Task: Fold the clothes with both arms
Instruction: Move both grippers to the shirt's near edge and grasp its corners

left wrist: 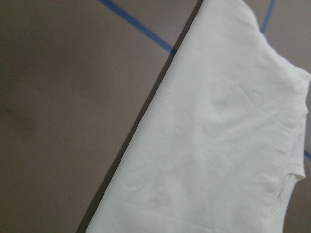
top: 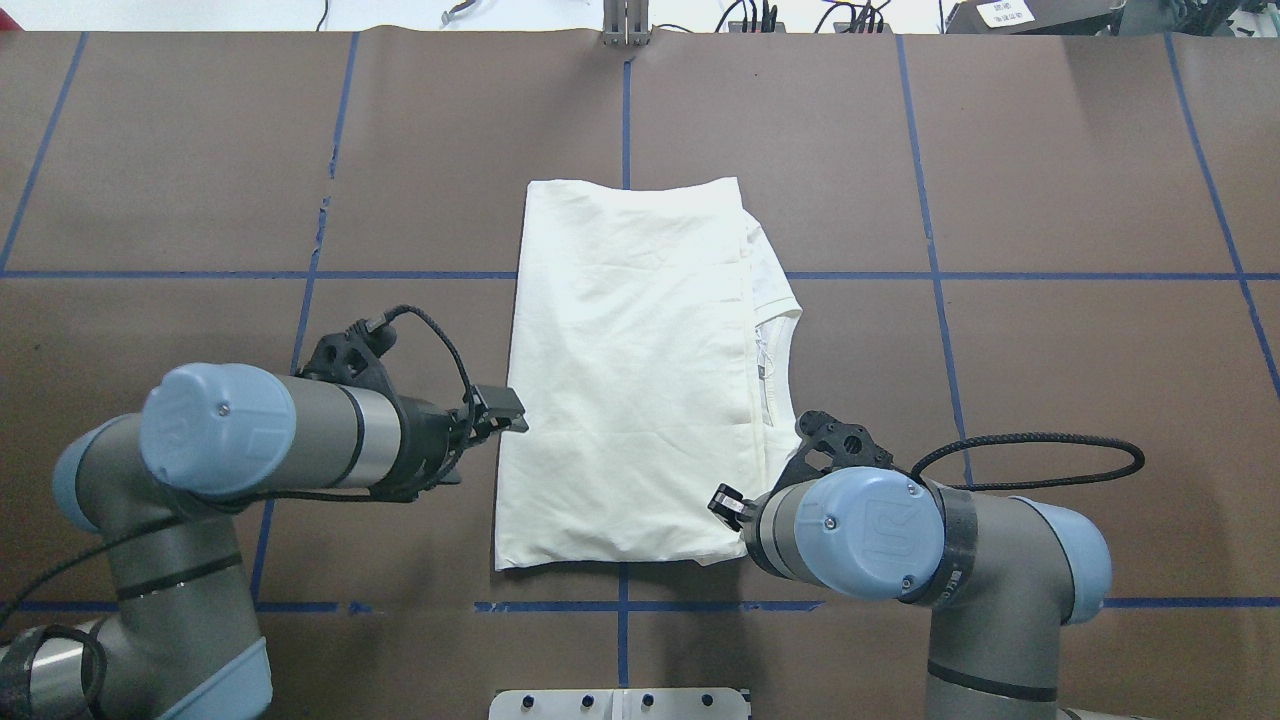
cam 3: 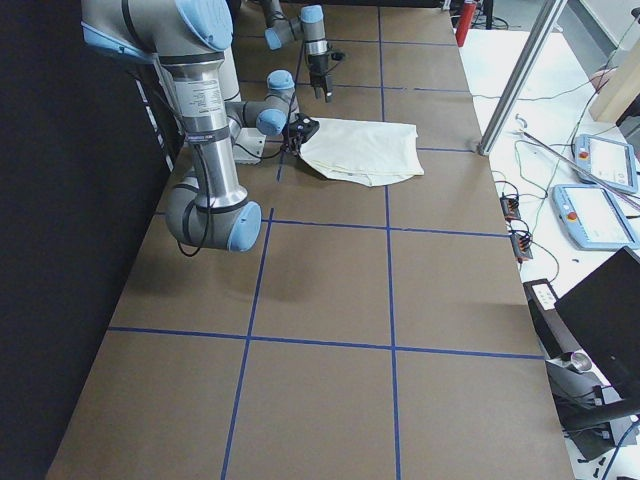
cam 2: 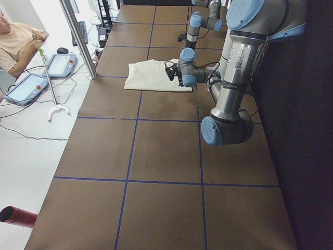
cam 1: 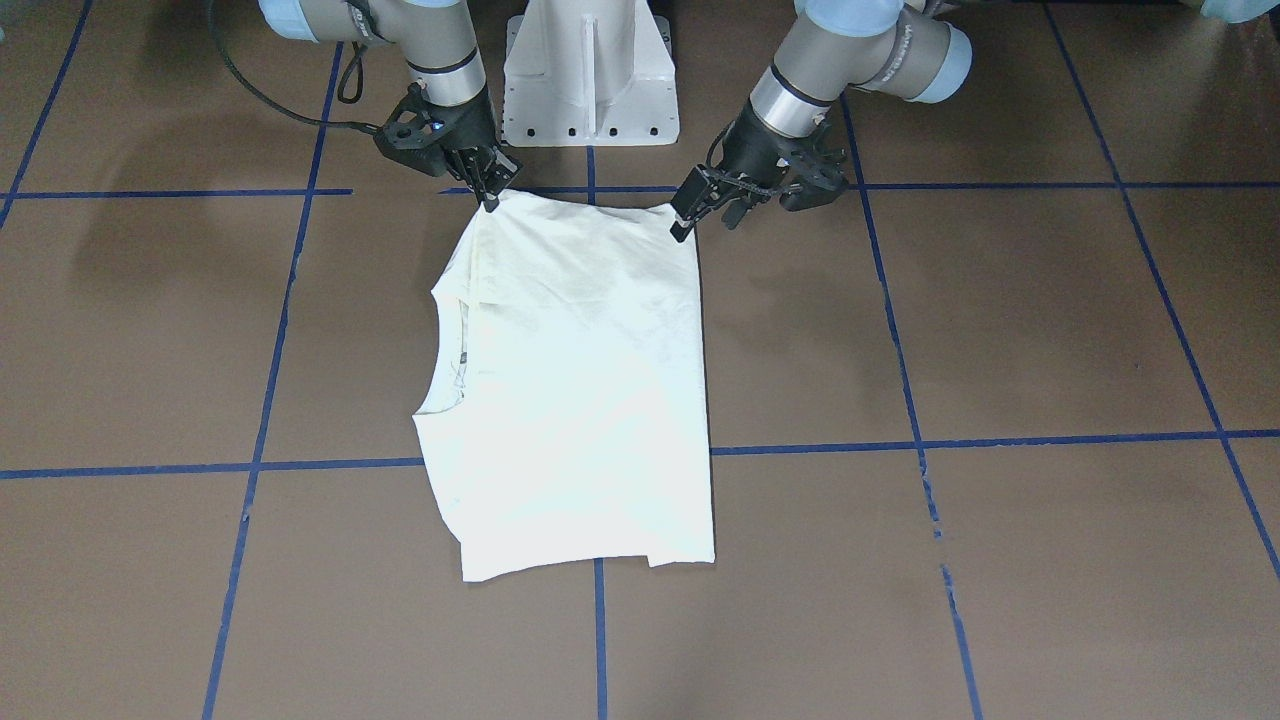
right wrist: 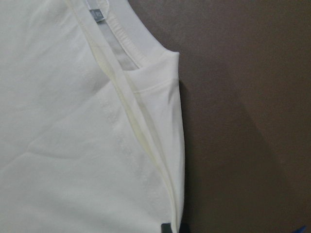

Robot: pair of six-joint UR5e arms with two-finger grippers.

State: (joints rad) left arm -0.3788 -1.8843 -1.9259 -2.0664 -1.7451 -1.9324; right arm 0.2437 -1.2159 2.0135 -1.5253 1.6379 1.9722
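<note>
The cream-white shirt (cam 1: 580, 380) lies folded into a rectangle mid-table, plain side up, print hidden. Its collar (top: 775, 350) faces the robot's right. My left gripper (cam 1: 700, 215) hovers raised over the shirt's left edge near the robot-side corner (top: 505, 410), fingers apart, holding nothing. The left wrist view shows only the shirt (left wrist: 218, 145) and table. My right gripper (cam 1: 492, 195) is low at the robot-side right corner (top: 724, 498), fingers together on the shirt's edge. Its fingertip (right wrist: 167, 228) meets the shoulder edge in the right wrist view.
The white pedestal base (cam 1: 590, 80) stands between the arms. Blue tape lines (cam 1: 600, 640) grid the brown table. Beyond the far edge are a metal post (cam 2: 78, 36), teach pendants (cam 2: 26, 88) and a seated operator (cam 2: 18, 41).
</note>
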